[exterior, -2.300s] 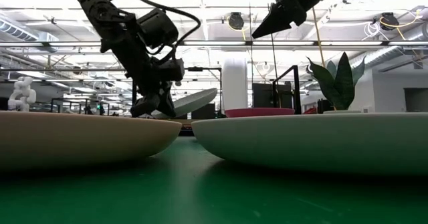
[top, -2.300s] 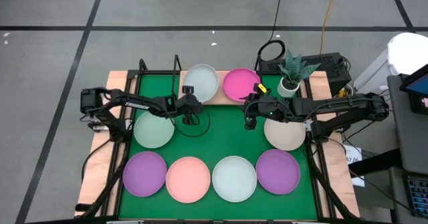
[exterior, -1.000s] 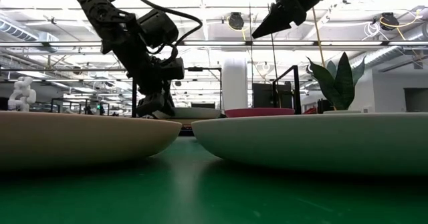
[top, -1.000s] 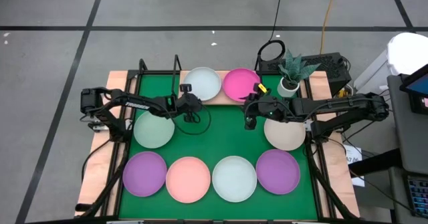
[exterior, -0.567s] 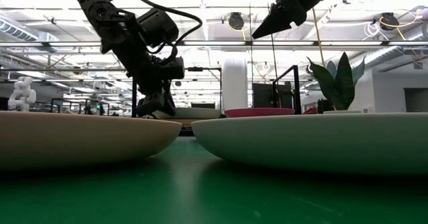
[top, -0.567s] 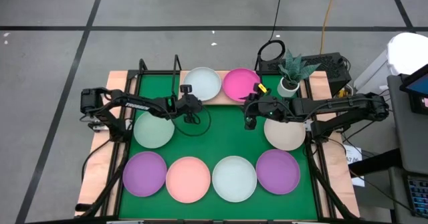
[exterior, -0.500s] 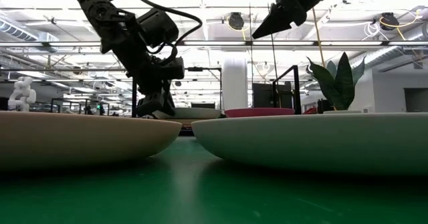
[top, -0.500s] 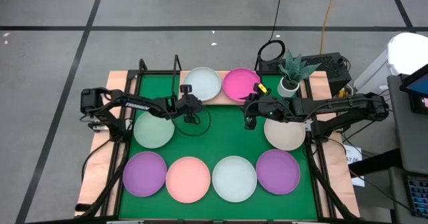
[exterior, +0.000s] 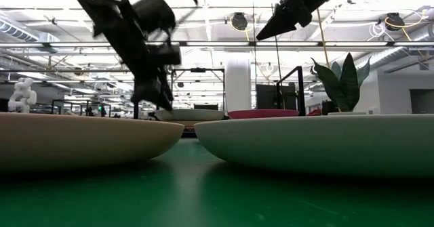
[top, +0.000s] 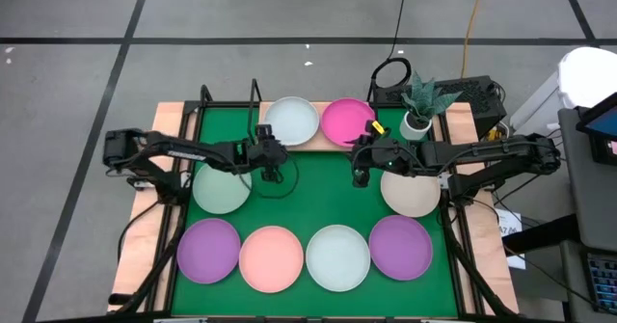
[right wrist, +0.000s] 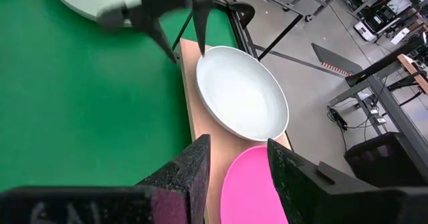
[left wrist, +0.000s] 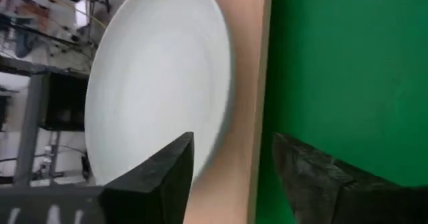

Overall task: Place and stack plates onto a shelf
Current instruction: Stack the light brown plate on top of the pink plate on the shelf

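A white plate (top: pixel 291 119) (left wrist: pixel 160 70) lies flat on the shelf's wooden board (left wrist: pixel 251 83) at the far edge of the table. A magenta plate (top: pixel 347 121) sits beside it on the right. My left gripper (top: pixel 270 164) (left wrist: pixel 233 144) stands open just off the white plate's near-left rim and holds nothing. My right gripper (top: pixel 360 176) (right wrist: pixel 237 150) hangs open above the mat, near the magenta plate (right wrist: pixel 251 184). On the green mat (top: pixel 318 198) rest a mint plate (top: pixel 222 186), a beige one (top: pixel 410 193), and a near row of purple (top: pixel 209 251), salmon (top: pixel 272 258), white (top: pixel 337 257) and purple (top: pixel 400 246).
A potted plant (top: pixel 419 106) stands at the far right corner beside the shelf. Black frame posts (top: pixel 255 96) rise at the shelf's left end. A black cable loop (top: pixel 280 178) hangs in the air from my left arm. Bare mat lies in the middle, between the two arms.
My left gripper has come off the white plate's rim and drawn back a little toward the table's left edge and upward. The white plate stays flat on the shelf.
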`<state>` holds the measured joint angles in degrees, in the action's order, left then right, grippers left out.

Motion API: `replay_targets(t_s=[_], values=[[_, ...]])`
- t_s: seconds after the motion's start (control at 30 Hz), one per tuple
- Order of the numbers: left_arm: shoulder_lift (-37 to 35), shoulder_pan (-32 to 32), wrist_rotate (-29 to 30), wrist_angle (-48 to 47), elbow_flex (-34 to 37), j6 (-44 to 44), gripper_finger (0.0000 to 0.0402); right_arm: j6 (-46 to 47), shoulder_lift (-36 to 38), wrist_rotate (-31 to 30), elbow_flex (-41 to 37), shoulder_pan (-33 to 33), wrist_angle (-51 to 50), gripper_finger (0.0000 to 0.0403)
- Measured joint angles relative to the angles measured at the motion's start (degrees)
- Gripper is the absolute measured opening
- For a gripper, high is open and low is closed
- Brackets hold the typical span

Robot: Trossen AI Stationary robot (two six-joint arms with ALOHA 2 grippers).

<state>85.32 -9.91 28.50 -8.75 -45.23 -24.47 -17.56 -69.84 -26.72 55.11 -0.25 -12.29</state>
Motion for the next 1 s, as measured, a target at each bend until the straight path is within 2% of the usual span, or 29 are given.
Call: replay_targets(t_s=[0.23,0.53,0.77,1.0], values=[[-14.08,4.34,0.06,-0.31,-0.95,1.55,0.0209,3.10,0.00,0.04,0.00,0.25,-0.62,0.0130],[-31.09,9.63,0.06,-3.04,-0.94,8.47,0.0209,8.32,0.00,0.09,0.00,2.15,-3.48,0.0130],[-37.06,11.56,0.08,-5.84,-0.92,10.25,0.0209,9.46,0.00,-0.37,0.00,3.66,-2.99,0.0130],[-37.38,11.56,0.06,-6.26,-0.92,10.03,0.0209,12.94,0.00,-0.26,0.02,4.66,-3.72,0.0130]])
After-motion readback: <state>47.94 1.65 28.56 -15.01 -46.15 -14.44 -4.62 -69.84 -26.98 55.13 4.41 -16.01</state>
